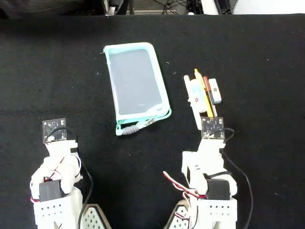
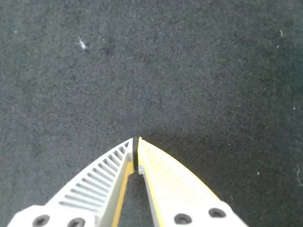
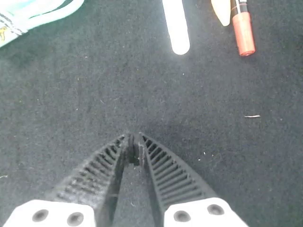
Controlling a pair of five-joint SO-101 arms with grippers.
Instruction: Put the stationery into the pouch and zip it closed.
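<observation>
The pouch (image 1: 136, 86) is translucent with a teal border and lies flat at the table's middle, its grey cord and pull (image 1: 135, 127) at the near end. To its right the stationery lies in a bundle: a white pen (image 1: 192, 101), a yellow pen (image 1: 204, 95), a red pen (image 1: 209, 93) and a white eraser (image 1: 215, 90). My right gripper (image 3: 134, 140) is shut and empty over bare cloth, just short of the white pen's end (image 3: 176, 28) and the red pen's cap (image 3: 243, 32). My left gripper (image 2: 137, 142) is shut and empty over bare cloth at the near left.
Black cloth (image 1: 57, 71) covers the whole table. The left arm (image 1: 55, 164) and right arm (image 1: 209, 167) stand folded near the front edge. Cables and equipment (image 1: 167, 5) lie beyond the far edge. The pouch cord's end (image 3: 28, 14) lies ahead and to the left of the right gripper.
</observation>
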